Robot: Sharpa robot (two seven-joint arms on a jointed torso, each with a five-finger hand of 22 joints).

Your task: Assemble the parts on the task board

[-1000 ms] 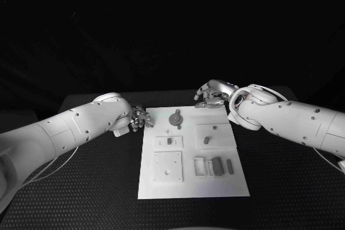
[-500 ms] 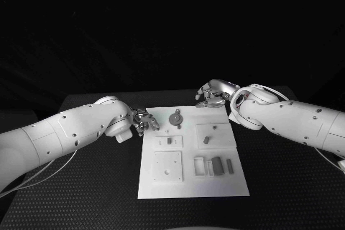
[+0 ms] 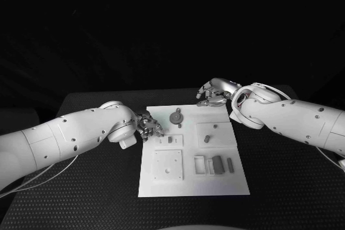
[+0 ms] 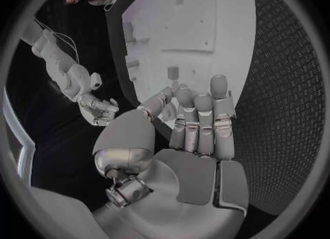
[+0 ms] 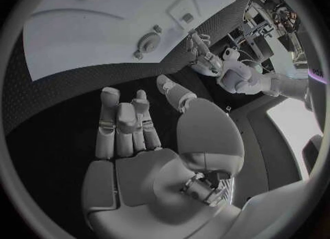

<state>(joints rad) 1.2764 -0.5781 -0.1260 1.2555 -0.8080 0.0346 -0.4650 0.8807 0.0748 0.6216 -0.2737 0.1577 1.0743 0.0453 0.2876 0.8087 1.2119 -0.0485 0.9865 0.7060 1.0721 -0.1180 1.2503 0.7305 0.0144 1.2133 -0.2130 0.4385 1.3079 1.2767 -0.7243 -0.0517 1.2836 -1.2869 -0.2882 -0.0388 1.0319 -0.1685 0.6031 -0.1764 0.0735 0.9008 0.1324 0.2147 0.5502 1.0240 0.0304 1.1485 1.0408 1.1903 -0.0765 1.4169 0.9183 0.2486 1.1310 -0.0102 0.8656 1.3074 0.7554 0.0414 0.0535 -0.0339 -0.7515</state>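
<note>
The white task board (image 3: pixel 167 185) lies in the middle of the table. On it are a round grey part (image 3: pixel 176 118), two small pegs (image 3: pixel 169 139) (image 3: pixel 206 138) and grey blocks (image 3: pixel 217 165). My left hand (image 3: pixel 149 127) hovers at the board's left edge, beside the near-left peg, fingers curled nearly shut and probably holding something. In the left wrist view its fingers (image 4: pixel 199 120) point at the board (image 4: pixel 206 24). My right hand (image 3: pixel 214 93) hangs beyond the board's far right corner, holding nothing. In the right wrist view the right hand (image 5: pixel 131 129) lies over the black mat, short of the board (image 5: pixel 82 24) and the round part (image 5: pixel 146 43).
Black textured mat (image 3: pixel 287 180) surrounds the board on all sides. Raised white blocks with recesses (image 3: pixel 169 166) (image 3: pixel 214 132) stand on the board. The far half of the table is dark.
My left hand has moved right and nearer, from beside the board's far left corner to its left edge by the peg. The right hand has barely shifted.
</note>
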